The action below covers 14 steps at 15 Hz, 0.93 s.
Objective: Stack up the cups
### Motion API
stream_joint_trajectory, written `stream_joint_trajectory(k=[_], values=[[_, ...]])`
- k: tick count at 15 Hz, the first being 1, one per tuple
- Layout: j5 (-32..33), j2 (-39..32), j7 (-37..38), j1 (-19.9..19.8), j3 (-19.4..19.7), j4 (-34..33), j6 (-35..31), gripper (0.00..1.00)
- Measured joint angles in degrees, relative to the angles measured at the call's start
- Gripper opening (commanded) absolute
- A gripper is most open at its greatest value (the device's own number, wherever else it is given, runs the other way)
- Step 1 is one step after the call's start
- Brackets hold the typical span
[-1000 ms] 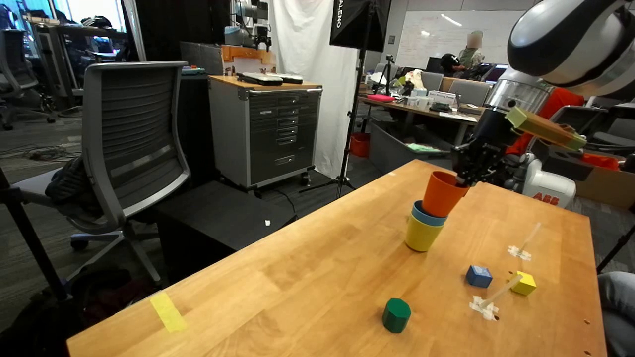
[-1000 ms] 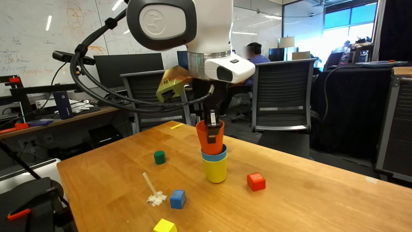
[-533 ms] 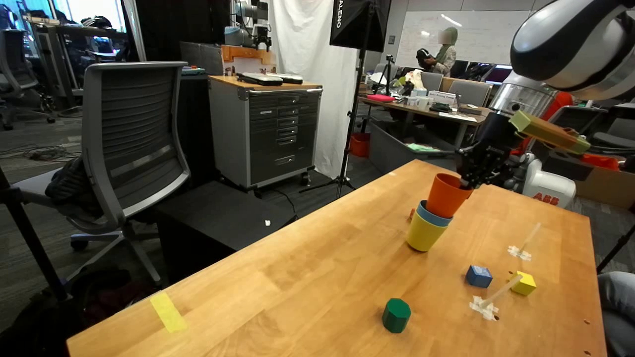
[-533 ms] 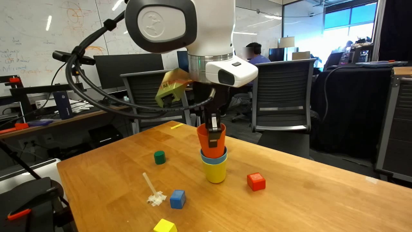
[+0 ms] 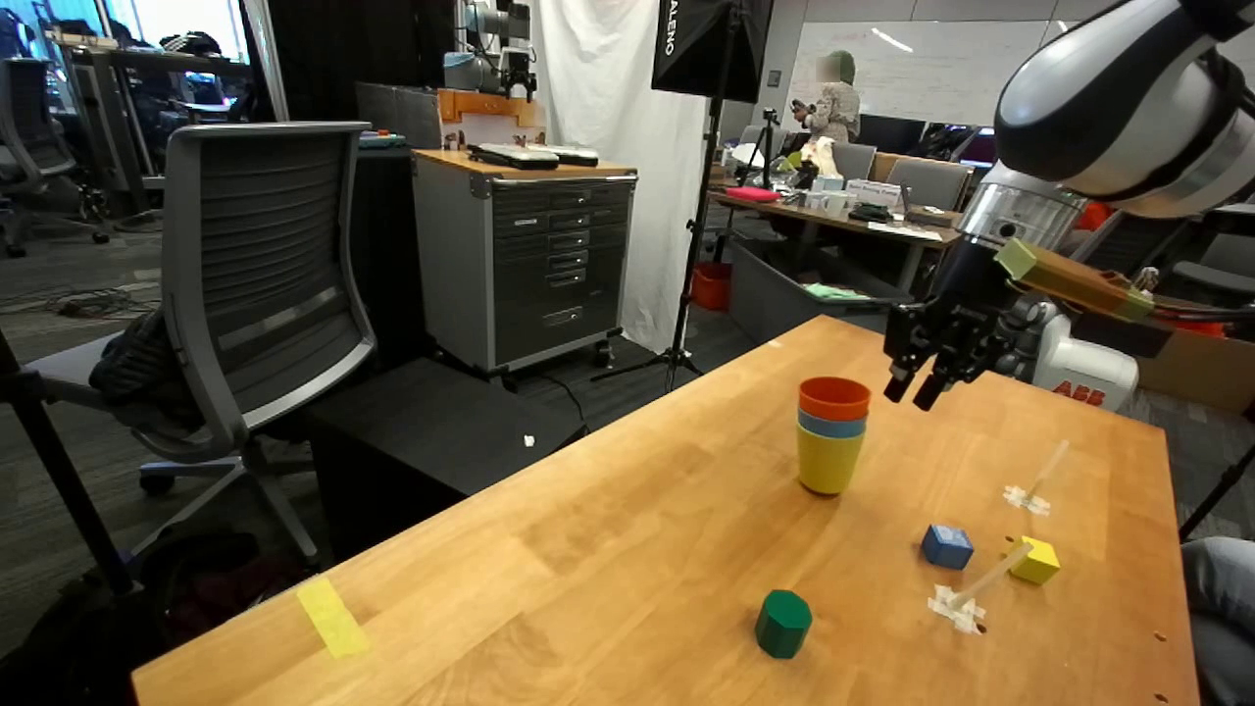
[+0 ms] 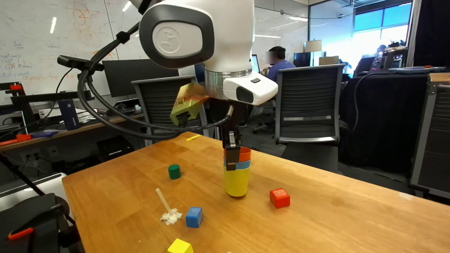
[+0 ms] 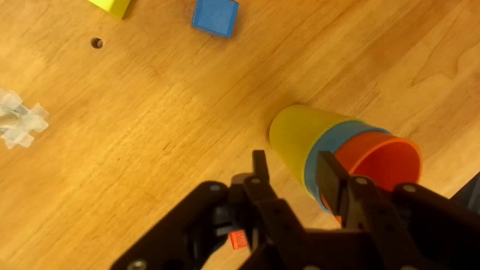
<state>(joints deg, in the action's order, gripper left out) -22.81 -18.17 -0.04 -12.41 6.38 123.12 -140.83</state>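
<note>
The three cups stand nested in one upright stack on the table. The yellow cup point(image 5: 828, 466) is at the bottom, the blue cup point(image 5: 831, 428) sits inside it, and the orange-red cup point(image 5: 833, 400) is on top, with mostly their rims showing. The stack also shows in the wrist view, with the yellow cup point(image 7: 307, 129), the blue cup point(image 7: 332, 138) and the orange-red cup point(image 7: 390, 165). My gripper point(image 5: 910, 392) is open and empty beside the stack, at rim height. In an exterior view my gripper point(image 6: 231, 164) hides part of the cups.
A red block point(image 6: 280, 198) lies near the stack. A blue block point(image 5: 947, 546), a yellow block point(image 5: 1037, 560) and a green block point(image 5: 783, 624) lie on the table point(image 5: 608, 549). Thin sticks point(image 5: 992, 575) are taped at a slant to the tabletop.
My gripper has opened and let go of the orange-red cup. The orange-red cup has dropped deeper into the blue cup, and the tilted stack now stands upright.
</note>
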Motion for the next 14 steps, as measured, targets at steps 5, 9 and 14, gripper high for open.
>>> stream_joint_trajectory(k=[5, 9, 14], values=[[-0.15, -0.07, -0.27, 0.0, -0.07, -0.07, -0.08, 1.0], [-0.16, 0.51, -1.87, -0.21, -0.06, -0.08, 0.06, 1.0], [-0.12, 3.86, -7.96, -1.04, -0.02, 0.9, 1.91, 1.0]])
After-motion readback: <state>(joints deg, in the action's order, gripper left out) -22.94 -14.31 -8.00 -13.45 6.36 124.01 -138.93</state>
